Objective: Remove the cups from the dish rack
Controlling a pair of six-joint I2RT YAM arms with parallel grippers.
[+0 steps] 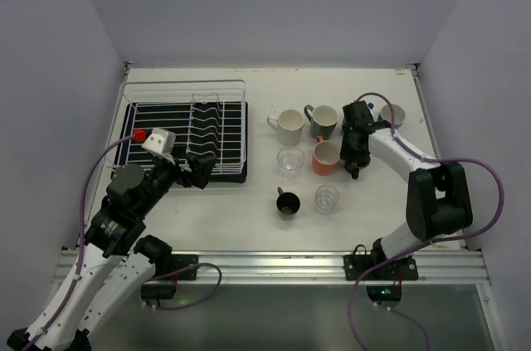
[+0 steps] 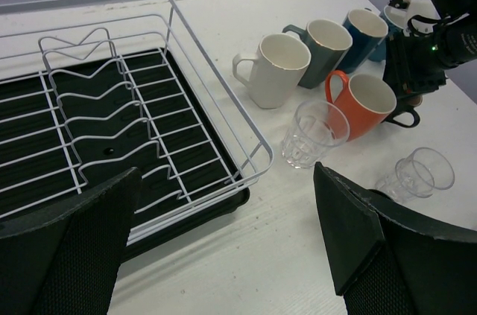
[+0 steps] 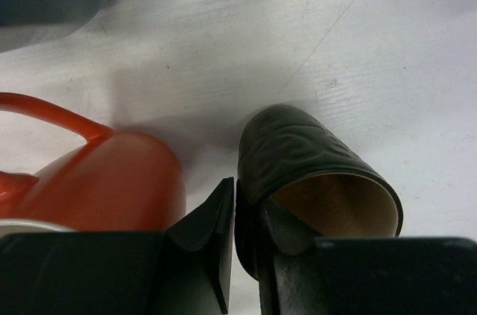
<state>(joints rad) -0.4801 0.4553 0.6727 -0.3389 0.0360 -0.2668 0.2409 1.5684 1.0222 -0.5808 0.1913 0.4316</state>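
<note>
1. The left gripper [image 1: 189, 170] hangs at the near right corner of the dish rack [image 1: 153, 119], its jaws spread wide and nothing held.
2. Right of the rack, a dark brown cup [image 1: 287, 203] and a glass tumbler [image 1: 327, 197] stand on the table [image 1: 232, 218].
3. Farther right, the right gripper [image 1: 354, 160] is pinched on the wall of a second dark brown cup [image 3: 313, 173], just beside the orange mug [image 1: 325, 158]; whether this cup rests on the table cannot be told.
4. No cup is seen in the rack, so the last set-down is judged in hand; release and a straight lift are called for.
5. Open table lies right of the held cup, toward the table edge; mugs crowd the far side.
</note>
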